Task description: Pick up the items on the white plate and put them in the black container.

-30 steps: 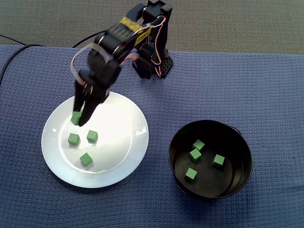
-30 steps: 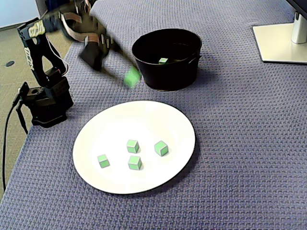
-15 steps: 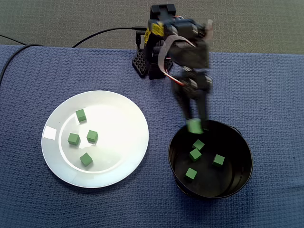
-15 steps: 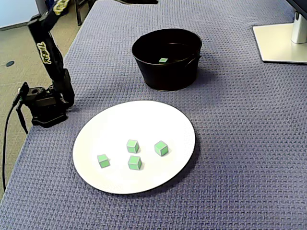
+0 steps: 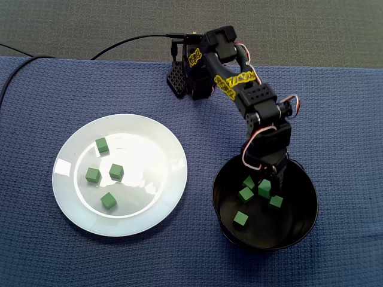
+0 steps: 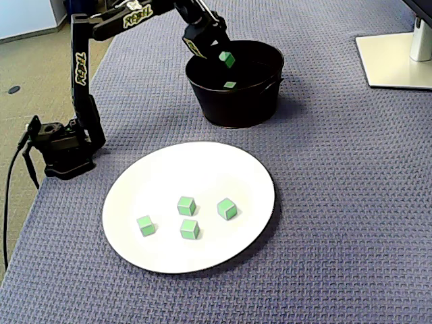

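Observation:
The white plate (image 5: pixel 161 197) (image 6: pixel 250 169) holds several green cubes, among them one (image 5: pixel 102 145) apart at its far side and one (image 6: pixel 227 208) nearest the rim. The black container (image 5: pixel 311 206) (image 6: pixel 236 108) has several green cubes on its floor, such as one (image 5: pixel 240 219). My gripper (image 5: pixel 265 184) (image 6: pixel 225 55) reaches down inside the container's rim, shut on a green cube (image 5: pixel 264 189) (image 6: pixel 228 59) that hangs above the floor. In the angled fixed view, only one floor cube (image 6: pixel 230 85) shows past the wall.
The arm's base (image 5: pixel 187 81) (image 6: pixel 64 145) stands at the blue cloth's edge (image 5: pixel 72 60), with a black cable (image 5: pixel 131 40) running off. A white monitor foot (image 6: pixel 395 61) sits at the far right of the angled fixed view.
The arm swung from the plate over to the container carrying one green cube, then lowered it inside the rim. The cubes on the plate have not moved.

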`<state>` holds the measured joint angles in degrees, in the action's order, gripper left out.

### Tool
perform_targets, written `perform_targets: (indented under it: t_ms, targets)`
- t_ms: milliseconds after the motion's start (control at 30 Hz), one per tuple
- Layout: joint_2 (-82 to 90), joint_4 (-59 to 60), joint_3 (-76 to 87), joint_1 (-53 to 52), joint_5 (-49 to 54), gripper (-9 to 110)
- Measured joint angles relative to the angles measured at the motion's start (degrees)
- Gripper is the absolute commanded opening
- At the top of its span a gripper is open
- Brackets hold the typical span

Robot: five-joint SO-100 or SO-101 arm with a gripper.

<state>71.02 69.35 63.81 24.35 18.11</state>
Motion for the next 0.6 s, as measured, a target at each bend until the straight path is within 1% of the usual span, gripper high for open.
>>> perform_targets:
  t_ms: [100,133,167,200,333,433,600]
  targets:
    - [-2.11,-0.79,0.0,0.18,0.09,0]
    - [-2.72,-0.88,0.0,0.44,0.26,3]
    - [-3.25,-0.88,0.26,0.79,0.62,10]
    - [-3.52,-0.88,0.53,1.23,0.79,15]
    - [-3.6,-0.88,1.05,2.02,1.05,21]
    - [-3.6,0.35,1.05,1.49,1.58,23]
    - [0.35,6.94,-3.08,-0.62,1.85,19]
